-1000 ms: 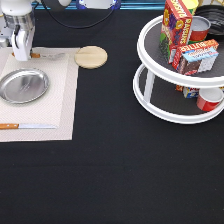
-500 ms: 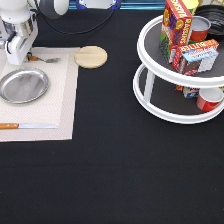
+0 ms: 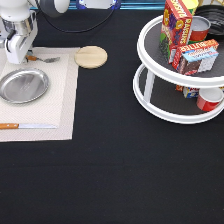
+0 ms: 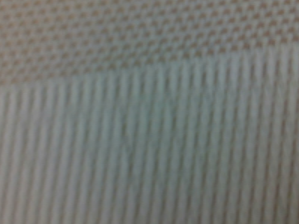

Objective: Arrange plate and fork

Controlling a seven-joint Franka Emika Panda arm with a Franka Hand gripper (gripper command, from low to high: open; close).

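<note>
Fork [image 3: 44, 59] handle hidden behind gripper [image 3: 17, 54]; jaws' state unreadable. Knife [image 3: 25, 126] handle cut off at 9 o'clock edge.

Red-orange box [image 3: 199, 56] reads "BUTTER"; other txt illegible.

The robot's arm [image 3: 30, 6] is white and round, with smooth, shiny shells. Its white and grey pincer [image 3: 16, 56] is blocky, with dark gaps between the parts. A thin black cable [image 3: 82, 29] curves behind it.
</note>
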